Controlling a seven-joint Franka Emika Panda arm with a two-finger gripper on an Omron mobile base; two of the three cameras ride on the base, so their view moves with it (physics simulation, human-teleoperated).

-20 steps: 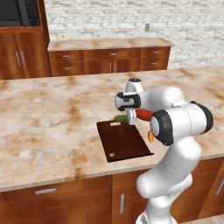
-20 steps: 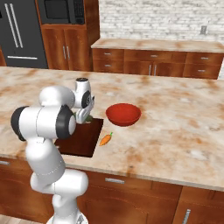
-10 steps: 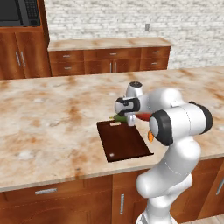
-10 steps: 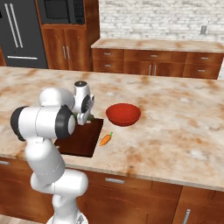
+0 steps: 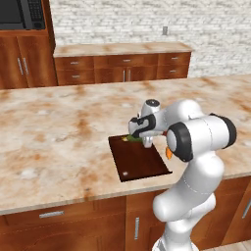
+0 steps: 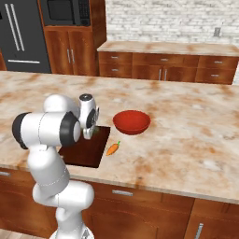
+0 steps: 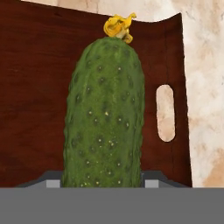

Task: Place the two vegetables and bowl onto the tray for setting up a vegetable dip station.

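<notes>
The dark green cucumber [image 7: 105,118], with a yellow flower end, stands between the jaws of my gripper [image 7: 103,181], which is shut on it. It hangs just above the far end of the dark brown tray [image 7: 35,87], close to the slot handle [image 7: 165,113]. From the left base view, the gripper [image 5: 143,139] points down over the tray [image 5: 139,162] with the cucumber [image 5: 131,138] in it. The orange carrot [image 6: 112,148] lies on the counter just right of the tray [image 6: 86,151]. Further right on the counter sits the red bowl [image 6: 132,121].
The island counter [image 5: 54,132] is marble-patterned, and its front edge runs close to the tray. Wooden cabinets [image 5: 122,68] and a second counter stand behind. A microwave [image 6: 65,11] and fridge [image 6: 18,32] are at the far left.
The hand has come down a little toward the tray, still holding the cucumber. Carrot, bowl and tray have stayed where they were.
</notes>
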